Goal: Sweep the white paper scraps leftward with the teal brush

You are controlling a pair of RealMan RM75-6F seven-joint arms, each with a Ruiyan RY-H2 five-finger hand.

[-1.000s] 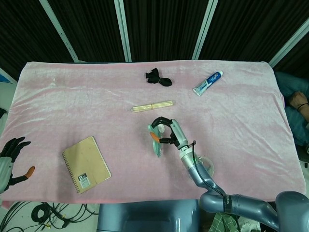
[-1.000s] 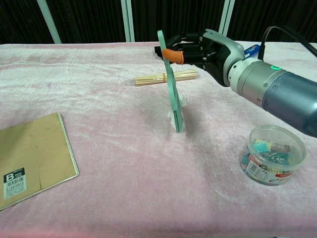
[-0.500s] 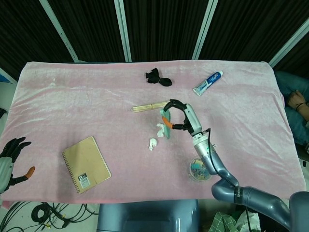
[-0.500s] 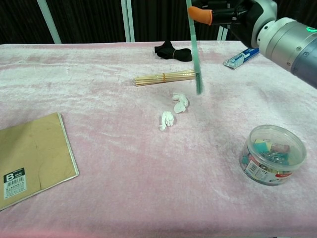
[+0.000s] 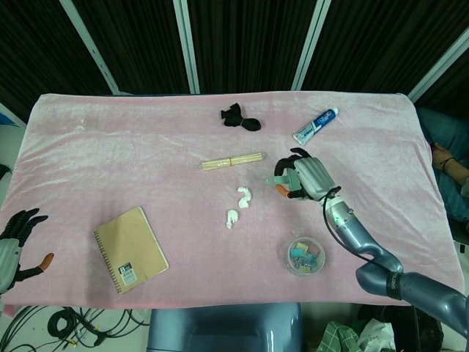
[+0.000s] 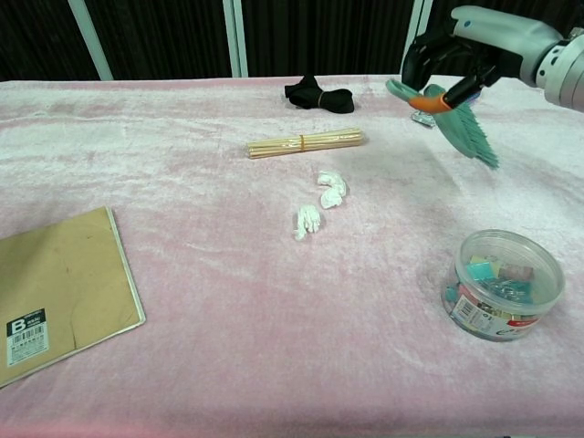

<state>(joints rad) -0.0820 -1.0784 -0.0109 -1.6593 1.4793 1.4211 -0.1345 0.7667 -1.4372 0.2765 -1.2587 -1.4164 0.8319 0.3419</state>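
Two white paper scraps [image 5: 243, 196] [image 5: 231, 218] lie on the pink cloth near the middle; the chest view shows them [image 6: 332, 189] [image 6: 308, 219] just in front of the stick bundle. My right hand [image 5: 302, 177] [image 6: 444, 57] grips the teal brush [image 6: 459, 125] by its handle, lifted off the cloth to the right of the scraps. The brush tilts, its bristle end pointing down and right. In the head view the hand hides most of the brush. My left hand [image 5: 15, 240] rests at the table's lower left edge, fingers apart, holding nothing.
A bundle of wooden sticks [image 5: 231, 161] lies behind the scraps. A black clip-like item [image 5: 239, 117] and a toothpaste tube [image 5: 316, 125] sit further back. A clear round container [image 6: 502, 283] stands front right, and a brown notebook [image 5: 130, 249] lies front left.
My right hand lifted the brush off the scraps and carried it up and to the right, tipping it from upright to slanted. The scraps now lie uncovered. The left hand stayed still.
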